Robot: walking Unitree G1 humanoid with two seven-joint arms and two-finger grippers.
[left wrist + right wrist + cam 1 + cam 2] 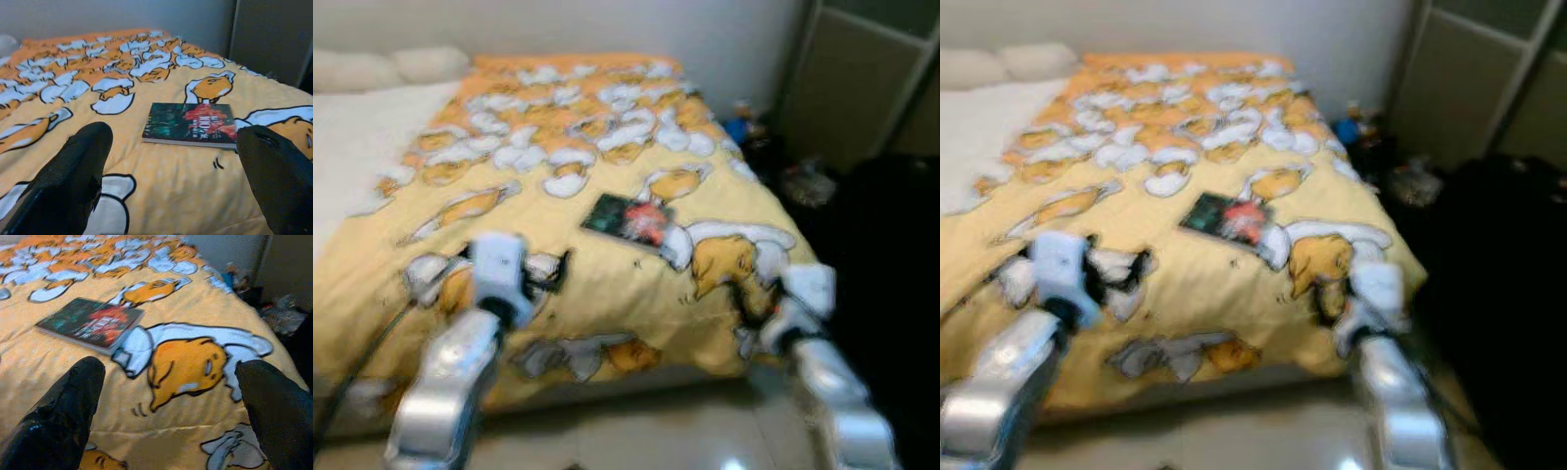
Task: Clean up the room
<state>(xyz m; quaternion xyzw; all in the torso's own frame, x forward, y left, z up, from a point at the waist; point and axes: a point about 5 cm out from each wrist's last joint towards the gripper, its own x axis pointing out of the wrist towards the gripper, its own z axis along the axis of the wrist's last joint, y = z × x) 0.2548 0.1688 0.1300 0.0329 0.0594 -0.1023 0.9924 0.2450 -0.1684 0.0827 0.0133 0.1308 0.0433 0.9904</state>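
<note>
Book [190,126]: I see it lying flat on the yellow cartoon-print duvet [607,284], mid-bed.
Left gripper [176,196]: fingers spread wide, empty, hovering short of the book.
Right gripper [171,426]: fingers apart, empty, near the bed's corner.

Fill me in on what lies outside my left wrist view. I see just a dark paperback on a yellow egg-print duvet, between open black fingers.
Observer: The right end effector hangs open over the near right corner of the yellow cartoon-egg duvet, to the right of the dark paperback book.
Operator: Report the floor on that side.
Observer: Small blurred clutter, with something blue further back, lies in the dark strip beside the bed's right edge.
Operator: Check the head of the bed.
Observer: Two white pillows lie at its far left.
</note>
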